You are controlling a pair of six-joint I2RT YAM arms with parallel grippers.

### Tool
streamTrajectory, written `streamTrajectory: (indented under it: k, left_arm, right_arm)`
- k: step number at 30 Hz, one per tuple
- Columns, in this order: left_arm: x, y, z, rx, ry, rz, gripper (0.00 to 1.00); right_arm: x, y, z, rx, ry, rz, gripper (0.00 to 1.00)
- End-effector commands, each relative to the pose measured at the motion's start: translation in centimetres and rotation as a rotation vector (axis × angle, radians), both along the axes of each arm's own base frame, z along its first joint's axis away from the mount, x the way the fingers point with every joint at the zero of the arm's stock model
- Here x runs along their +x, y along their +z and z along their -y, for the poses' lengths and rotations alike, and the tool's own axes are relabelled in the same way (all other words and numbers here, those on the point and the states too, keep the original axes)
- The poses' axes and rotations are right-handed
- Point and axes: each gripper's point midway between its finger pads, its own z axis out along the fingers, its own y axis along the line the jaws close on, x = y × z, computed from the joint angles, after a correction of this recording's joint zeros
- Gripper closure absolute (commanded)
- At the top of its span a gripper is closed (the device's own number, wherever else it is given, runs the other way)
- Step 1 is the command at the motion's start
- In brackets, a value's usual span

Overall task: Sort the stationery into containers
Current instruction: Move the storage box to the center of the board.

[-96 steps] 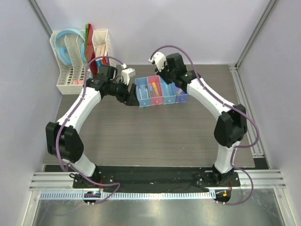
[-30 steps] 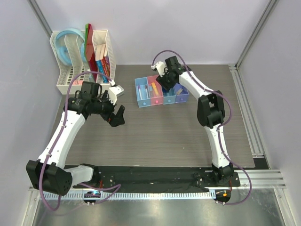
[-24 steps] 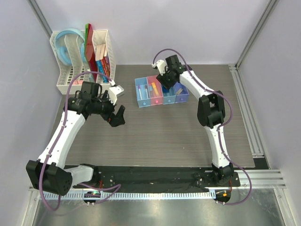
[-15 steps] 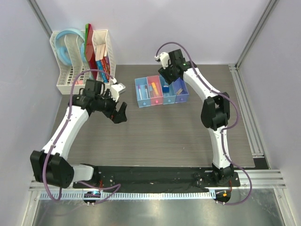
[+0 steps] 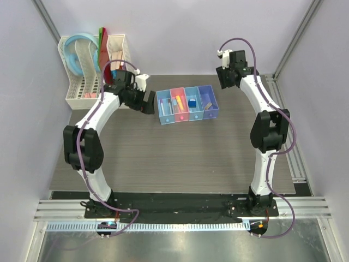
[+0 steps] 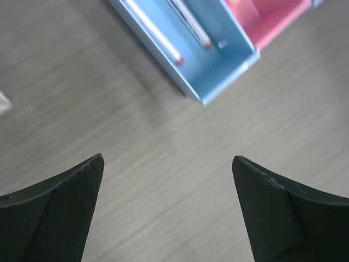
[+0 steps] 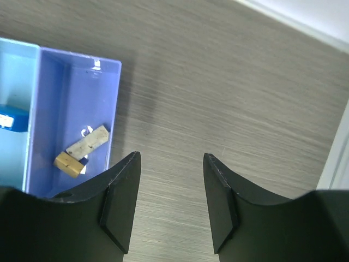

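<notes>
The containers [image 5: 188, 119] stand as a joined row of four bins in the far middle of the table [image 5: 180, 158], slightly skewed.

- **Leftmost light-blue bin** [image 6: 215, 63]: holds a thin white stick with a red tip [image 6: 157, 39] and a second pen [image 6: 191, 24], lying side by side.
- **Pink bin** [image 5: 180, 113]: holds an orange-yellow piece [image 5: 178, 102].
- **Next light-blue bin** [image 5: 194, 111]: holds a small dark-blue block [image 5: 192, 102].
- **Violet-blue bin** [image 7: 65, 93], at the right end: holds a tan piece [image 7: 68, 162] touching a pale grey piece [image 7: 88, 140].

The left gripper [image 6: 167, 159] sits just left of the row, above bare table beside the near corner of the leftmost bin. Its jaws are spread wide. Nothing lies between them and they touch none of the stationery.

The right gripper [image 7: 172, 156] is raised to the right of the violet-blue bin and a little farther back. Its jaws stand partly apart (roughly half their spread) over bare wood grain. They hold nothing and stay clear of the bin wall.

A white mesh rack [image 5: 82, 97] with folders stands in the far left corner, apart from the row.
</notes>
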Motion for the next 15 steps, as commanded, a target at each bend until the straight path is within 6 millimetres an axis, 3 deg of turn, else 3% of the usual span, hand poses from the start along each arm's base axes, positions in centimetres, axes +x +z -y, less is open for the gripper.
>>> streamTrajectory:
  k: [1, 3, 7, 15]
  left_arm:
    - [5.0, 3.0, 0.3, -0.047, 0.133, 0.091, 0.00]
    - [6.3, 2.8, 0.3, -0.054, 0.189, 0.080, 0.00]
    - [7.8, -0.7, 0.2, -0.030, 0.261, 0.007, 0.00]
    - [8.0, -4.7, 1.2, 0.057, 0.267, -0.045, 0.00]
  right_arm:
    - [-0.4, -1.3, -1.3, 0.026, 0.015, -0.028, 0.46]
    - [-0.5, -1.9, -1.9, 0.048, 0.040, -0.044, 0.46]
    - [-0.3, -2.9, -2.3, 0.068, 0.046, -0.062, 0.46]
    - [0.0, -5.9, -2.6, 0.073, 0.053, -0.113, 0.46]
